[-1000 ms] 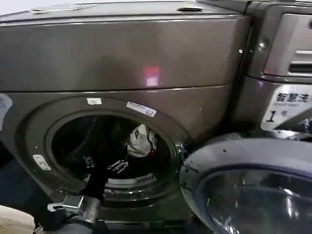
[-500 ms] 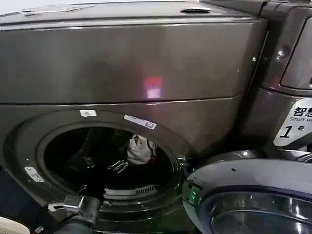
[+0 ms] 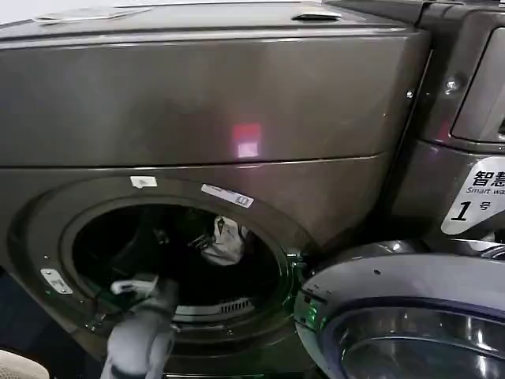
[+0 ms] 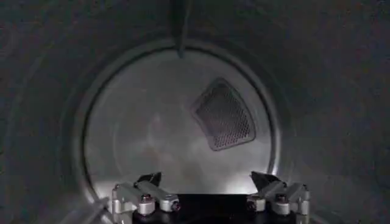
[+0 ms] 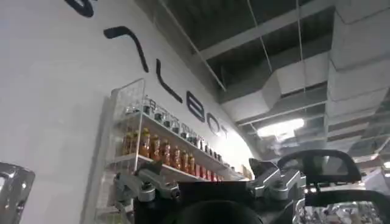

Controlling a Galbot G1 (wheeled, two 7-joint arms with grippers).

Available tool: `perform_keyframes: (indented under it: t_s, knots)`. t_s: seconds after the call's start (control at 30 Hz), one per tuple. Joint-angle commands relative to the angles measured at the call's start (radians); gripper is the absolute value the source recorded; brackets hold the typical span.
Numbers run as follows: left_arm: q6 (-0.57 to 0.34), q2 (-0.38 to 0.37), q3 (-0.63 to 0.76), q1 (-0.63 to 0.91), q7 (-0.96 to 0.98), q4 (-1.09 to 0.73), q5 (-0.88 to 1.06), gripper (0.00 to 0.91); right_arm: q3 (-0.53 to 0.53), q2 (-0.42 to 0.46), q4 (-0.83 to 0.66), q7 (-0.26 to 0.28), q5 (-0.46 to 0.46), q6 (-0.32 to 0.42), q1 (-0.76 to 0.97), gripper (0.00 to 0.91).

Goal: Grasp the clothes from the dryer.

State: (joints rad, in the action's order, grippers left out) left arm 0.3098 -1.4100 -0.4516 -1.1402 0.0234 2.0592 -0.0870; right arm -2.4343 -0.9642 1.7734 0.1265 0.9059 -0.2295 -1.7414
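Head view: the dryer [image 3: 197, 103], a dark bronze-grey front-loader, stands with its round door [image 3: 410, 316] swung open to the robot's right, which leaves the porthole clear for reaching in. The left arm [image 3: 142, 339] rises from below and passes over the lower lip of the porthole, so that its wrist sits just inside the opening. The clothes [image 3: 223, 241], a small pale bundle with darker cloth against it, lie deep in the drum toward the upper right of the opening, right beside the left gripper's fingers and not yet touched. Left wrist view: the left gripper [image 4: 210, 189] looks straight down the axis of the drum; its two fingers [image 4: 143, 198] stand wide apart with nothing between them, a spread suited to closing over soft cloth. Ahead lie the bare drum back wall [image 4: 152, 134] and its perforated vent [image 4: 224, 114]; the bundle falls outside this line of sight, which suggests that the wrist must turn toward the bundle's side before any grasp. Right wrist view: the right gripper [image 5: 210, 182] is parked away from the machine, pointing up at a wall shelf of bottles [image 5: 164, 152], its fingers likewise apart and empty. The task appears to be at the reaching stage.
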Motion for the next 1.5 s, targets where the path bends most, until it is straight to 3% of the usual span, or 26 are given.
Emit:
perform_keyframes:
  t_s: [0.03,0.4,0.5,0.63,0.9,1.0,1.17,1.5]
  knots:
    - [-0.012,-0.005,0.075,0.352,0.021,-0.394,-0.005,0.907,-0.012,-0.004,0.000,0.002,-0.011,0.006,-0.005,0.907]
    - [-0.016,-0.004,0.158,0.761,-0.068,-0.913,0.011,0.907,-0.018,-0.017,-0.010,0.002,0.010,0.015,-0.001,0.907]
    - [-0.049,0.031,0.226,0.819,-0.257,-1.041,0.121,0.907,-0.011,-0.022,-0.006,0.002,0.012,0.017,0.002,0.907]
    - [-0.175,0.099,0.397,0.908,-0.599,-1.150,0.225,0.907,-0.009,-0.018,-0.013,0.000,0.013,0.020,0.000,0.907]
    - [-0.214,0.071,0.602,1.092,-0.869,-1.380,0.354,0.907,-0.009,-0.033,-0.004,-0.002,0.016,0.021,-0.004,0.907]
    - [-0.277,0.049,0.647,1.173,-0.980,-1.526,0.476,0.907,-0.019,-0.034,-0.007,-0.001,0.017,0.022,-0.008,0.907]
    - [-0.326,0.039,0.697,1.253,-1.093,-1.630,0.652,0.907,-0.021,-0.041,-0.010,-0.002,0.015,0.023,-0.005,0.907]
    - [-0.324,0.006,0.704,1.306,-1.140,-1.740,0.950,0.907,-0.021,-0.053,-0.005,-0.006,0.014,0.023,-0.003,0.907]
